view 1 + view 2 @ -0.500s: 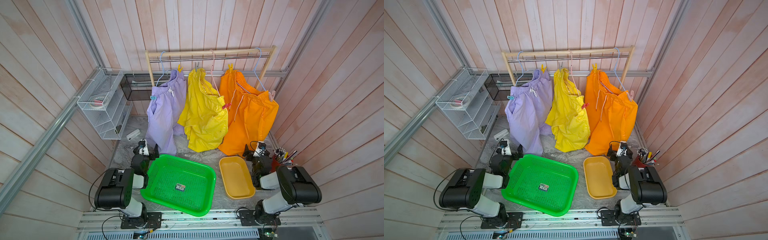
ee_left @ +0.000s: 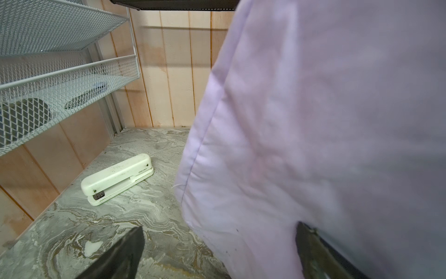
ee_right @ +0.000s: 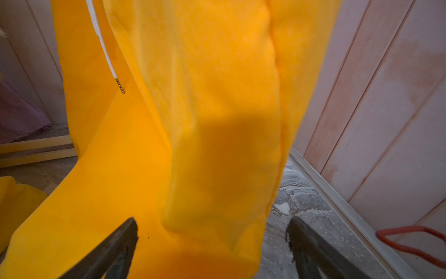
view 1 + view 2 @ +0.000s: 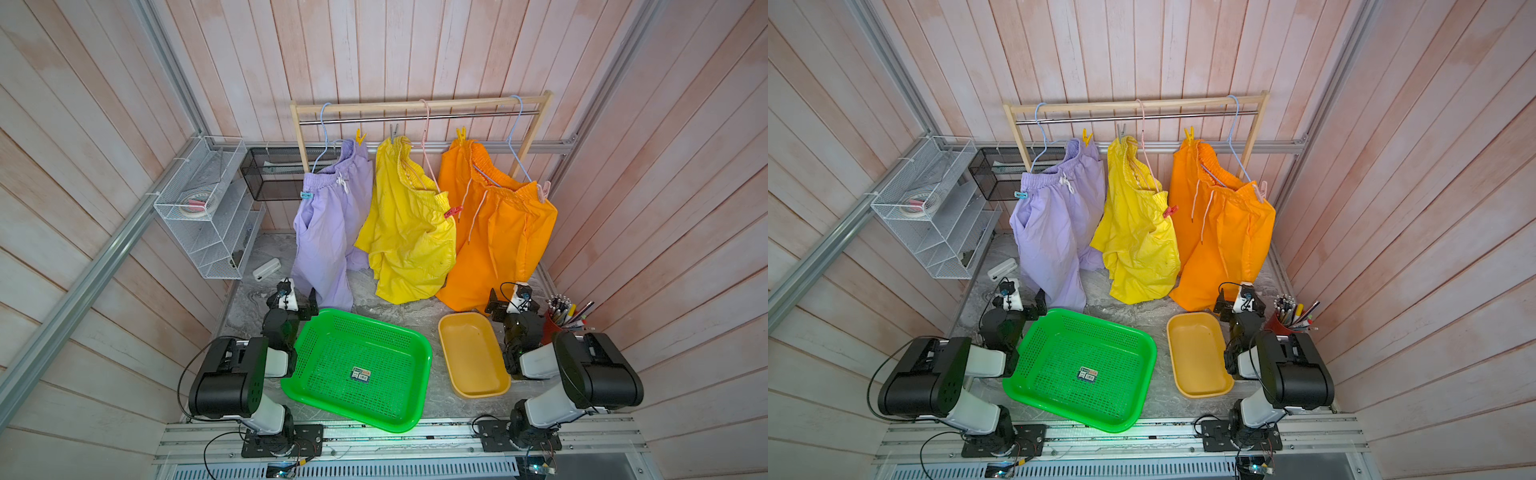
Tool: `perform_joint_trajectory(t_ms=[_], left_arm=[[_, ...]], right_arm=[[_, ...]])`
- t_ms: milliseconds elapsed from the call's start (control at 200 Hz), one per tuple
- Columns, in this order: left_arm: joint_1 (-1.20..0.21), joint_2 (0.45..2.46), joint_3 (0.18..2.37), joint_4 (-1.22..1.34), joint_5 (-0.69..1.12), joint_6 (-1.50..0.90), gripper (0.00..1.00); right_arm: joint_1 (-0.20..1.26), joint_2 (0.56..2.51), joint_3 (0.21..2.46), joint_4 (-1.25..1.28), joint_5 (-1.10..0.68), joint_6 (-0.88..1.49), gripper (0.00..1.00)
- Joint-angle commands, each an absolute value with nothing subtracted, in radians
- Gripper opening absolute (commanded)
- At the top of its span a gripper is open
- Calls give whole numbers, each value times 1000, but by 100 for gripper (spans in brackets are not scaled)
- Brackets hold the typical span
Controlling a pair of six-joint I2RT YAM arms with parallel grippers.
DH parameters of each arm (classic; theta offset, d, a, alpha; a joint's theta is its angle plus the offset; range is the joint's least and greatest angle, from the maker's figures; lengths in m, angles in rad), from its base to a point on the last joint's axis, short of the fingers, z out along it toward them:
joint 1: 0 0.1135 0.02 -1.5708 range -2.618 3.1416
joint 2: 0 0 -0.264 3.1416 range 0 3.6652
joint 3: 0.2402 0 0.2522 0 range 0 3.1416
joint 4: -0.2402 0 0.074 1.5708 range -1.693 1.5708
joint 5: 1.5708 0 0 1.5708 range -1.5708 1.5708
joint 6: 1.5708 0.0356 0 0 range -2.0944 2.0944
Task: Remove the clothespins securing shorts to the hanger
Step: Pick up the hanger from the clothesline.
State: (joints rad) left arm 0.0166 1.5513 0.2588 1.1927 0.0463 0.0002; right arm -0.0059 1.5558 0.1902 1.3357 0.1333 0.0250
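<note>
Three shorts hang from hangers on a wooden rail [image 4: 419,104]: lilac [image 4: 328,224], yellow [image 4: 409,232], orange [image 4: 498,237]. Clothespins grip their waistbands: teal [image 4: 306,195] and yellow [image 4: 360,136] on the lilac, grey [image 4: 393,132] and red [image 4: 453,212] on the yellow, yellow [image 4: 460,134] and pale pink [image 4: 544,190] on the orange. My left gripper [image 2: 218,229] stands open low by the lilac hem [image 2: 289,145], holding nothing. My right gripper [image 3: 211,222] is open low before the orange leg [image 3: 205,120], holding nothing.
A green basket [image 4: 419,357] and a yellow tray [image 4: 498,374] sit between the arms. A red pen cup [image 4: 552,328] stands beside the right arm. A white stapler [image 2: 118,176] lies under the white mesh shelf [image 4: 199,208]. A black mesh box [image 4: 270,174] is behind the rail.
</note>
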Motion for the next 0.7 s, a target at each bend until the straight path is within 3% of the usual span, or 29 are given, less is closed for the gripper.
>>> perform_joint_trajectory(t_ms=[0, 435, 695], left_arm=[[12, 1564, 261, 1196, 41, 11, 100], [15, 1552, 225, 1266, 33, 10, 100], [8, 1286, 125, 1228, -44, -11, 100]], right_arm=[[-2, 1567, 206, 1359, 141, 25, 98], [2, 1541, 194, 1366, 185, 36, 98], [101, 1348, 233, 1137, 311, -38, 98]])
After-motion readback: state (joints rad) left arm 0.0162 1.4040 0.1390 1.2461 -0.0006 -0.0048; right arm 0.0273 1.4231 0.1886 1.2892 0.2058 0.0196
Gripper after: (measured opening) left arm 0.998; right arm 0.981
